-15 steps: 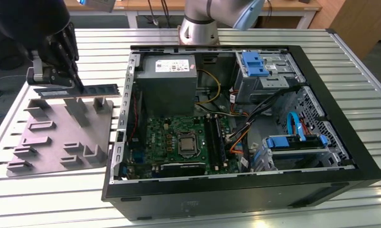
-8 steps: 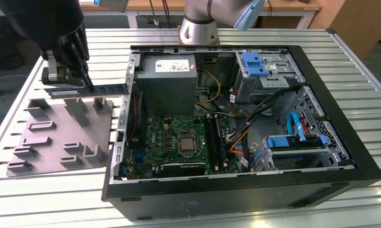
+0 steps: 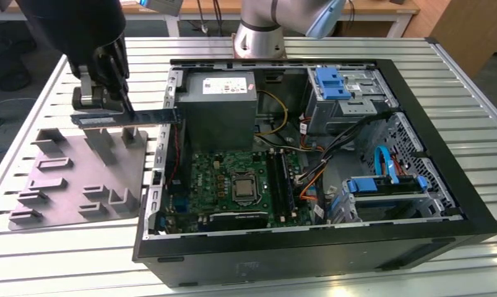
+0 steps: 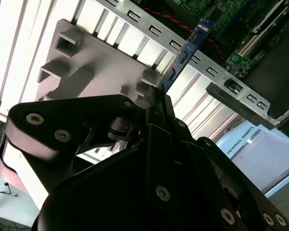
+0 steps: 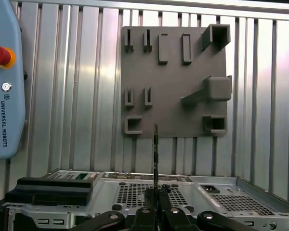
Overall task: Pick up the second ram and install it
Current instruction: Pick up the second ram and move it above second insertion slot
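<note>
Ram [image 3: 153, 116]: in the air, level, between tray [image 3: 58, 185] and case [image 3: 446, 142], one end at the case wall, ten o'clock in the exterior view.
Hand [image 3: 98, 116]: clamped near the ram's middle, above the tray.
Done: pick-up, apparently.
Left: seating it in the motherboard slots [image 3: 280, 179].

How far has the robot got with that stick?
Picked up: the pincer grips the slim dark memory stick above the grey plastic tray. In hand: the stick hangs beside the black computer case. Left: it is not in the long black motherboard slots yet.
</note>
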Robot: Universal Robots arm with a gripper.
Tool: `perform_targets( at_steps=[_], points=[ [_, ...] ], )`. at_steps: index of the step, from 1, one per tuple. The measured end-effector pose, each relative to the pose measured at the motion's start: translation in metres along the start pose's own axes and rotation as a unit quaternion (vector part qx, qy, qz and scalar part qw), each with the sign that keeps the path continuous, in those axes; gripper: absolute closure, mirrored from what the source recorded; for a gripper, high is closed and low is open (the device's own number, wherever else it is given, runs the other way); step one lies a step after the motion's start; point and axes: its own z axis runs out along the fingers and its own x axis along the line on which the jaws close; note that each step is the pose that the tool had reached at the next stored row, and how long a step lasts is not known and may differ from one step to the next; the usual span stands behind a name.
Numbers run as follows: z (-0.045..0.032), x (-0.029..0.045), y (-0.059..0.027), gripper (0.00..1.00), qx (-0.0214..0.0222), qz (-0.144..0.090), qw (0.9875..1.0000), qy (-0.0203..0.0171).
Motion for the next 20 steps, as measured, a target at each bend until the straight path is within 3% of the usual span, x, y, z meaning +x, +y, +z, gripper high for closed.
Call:
perform_targets(
  at_steps=[20],
  points=[
    [-0.0006, 0.001, -0.036, 0.86, 0.0, 0.0, 1.0, 0.0]
  ],
)
